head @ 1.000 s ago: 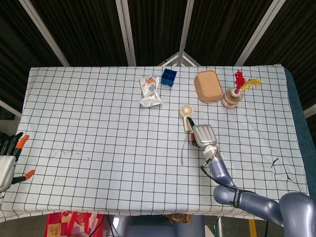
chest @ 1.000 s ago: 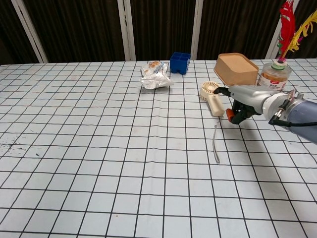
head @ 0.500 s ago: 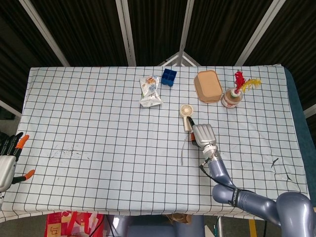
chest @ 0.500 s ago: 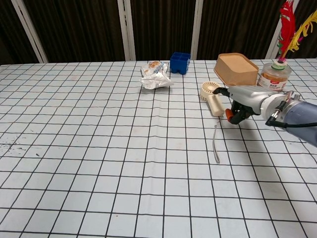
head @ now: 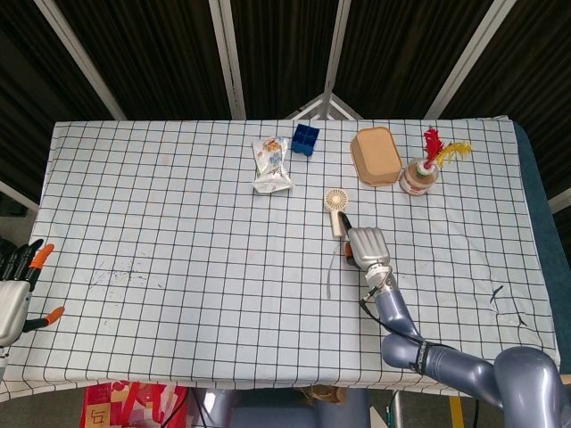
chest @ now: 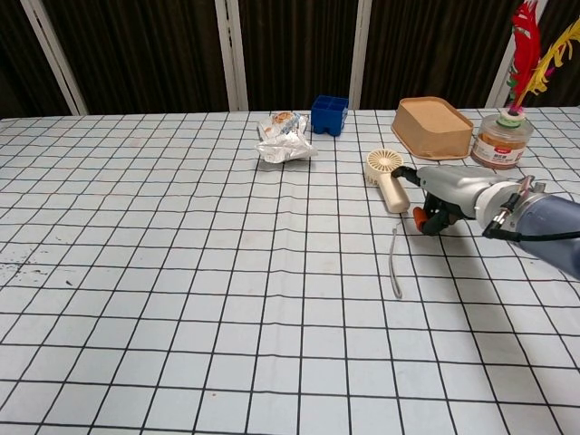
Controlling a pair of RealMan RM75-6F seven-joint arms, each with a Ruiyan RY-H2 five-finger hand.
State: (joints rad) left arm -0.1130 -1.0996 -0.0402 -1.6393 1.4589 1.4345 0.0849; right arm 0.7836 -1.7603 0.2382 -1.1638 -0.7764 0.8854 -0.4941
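The right hand (chest: 446,192) lies beside the fan (chest: 388,178) on the desk (chest: 181,272), fingers curled, nothing grasped. The fan could be knocked aside if brushed sideways by fingertips.

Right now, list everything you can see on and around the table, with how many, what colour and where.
Handheld fan: one, cream, centre-right, lying flat.
Strap: one, pale, in front of the fan.
Snack bag: one, white, far centre.
Blue tray: one, beside the bag.
Tan container: one, far right.
Jar: one, holding red and yellow feathers, far right.
Tablecloth: one, white, black grid.
Right hand: grey, orange-tipped, by the fan's handle.
Left hand: at the table's left edge, holding nothing.
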